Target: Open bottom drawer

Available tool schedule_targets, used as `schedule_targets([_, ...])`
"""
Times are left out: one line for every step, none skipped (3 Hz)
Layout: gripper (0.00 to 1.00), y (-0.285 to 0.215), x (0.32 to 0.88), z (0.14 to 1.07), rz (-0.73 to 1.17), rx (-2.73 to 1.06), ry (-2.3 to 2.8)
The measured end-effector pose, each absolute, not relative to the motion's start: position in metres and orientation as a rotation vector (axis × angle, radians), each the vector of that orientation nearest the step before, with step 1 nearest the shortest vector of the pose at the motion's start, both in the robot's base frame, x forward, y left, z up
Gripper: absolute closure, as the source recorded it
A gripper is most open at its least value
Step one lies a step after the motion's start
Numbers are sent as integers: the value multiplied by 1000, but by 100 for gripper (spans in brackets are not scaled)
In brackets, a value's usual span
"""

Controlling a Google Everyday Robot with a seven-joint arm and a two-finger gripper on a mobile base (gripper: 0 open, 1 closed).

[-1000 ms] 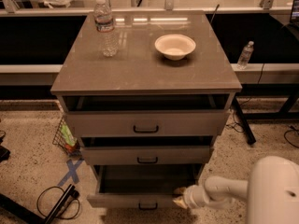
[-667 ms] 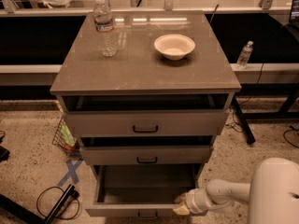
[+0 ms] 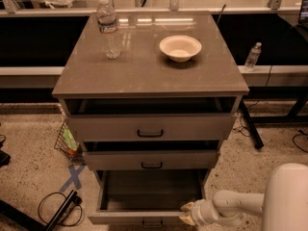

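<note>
The bottom drawer (image 3: 120,218) of the grey cabinet is pulled well out, showing its plain grey inside (image 3: 151,189). Its small black bar handle (image 3: 152,223) sits at the frame's lower edge. My gripper (image 3: 188,212) is at the drawer's front right corner, pale fingertips touching the front panel's top edge. The white arm (image 3: 269,201) reaches in from the lower right. The middle drawer (image 3: 151,160) and top drawer (image 3: 150,127) above are each slightly open.
A water bottle (image 3: 109,28) and a white bowl (image 3: 180,47) stand on the cabinet top (image 3: 144,71). A wire basket (image 3: 67,143) sits on the floor to the left, with black cables (image 3: 57,211) nearby. Another bottle (image 3: 252,57) stands at the right.
The bottom drawer has slid farther out toward the camera. My gripper has moved with its front right corner, toward the camera.
</note>
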State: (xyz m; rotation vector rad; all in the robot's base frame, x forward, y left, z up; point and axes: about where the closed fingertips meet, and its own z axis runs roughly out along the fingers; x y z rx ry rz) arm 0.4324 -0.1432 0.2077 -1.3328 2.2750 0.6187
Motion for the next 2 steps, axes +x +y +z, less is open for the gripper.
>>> schedule_targets([100,-144,424,209,619,-1332,2282])
schedule_targets([83,-144,424,211,619,-1332,2282])
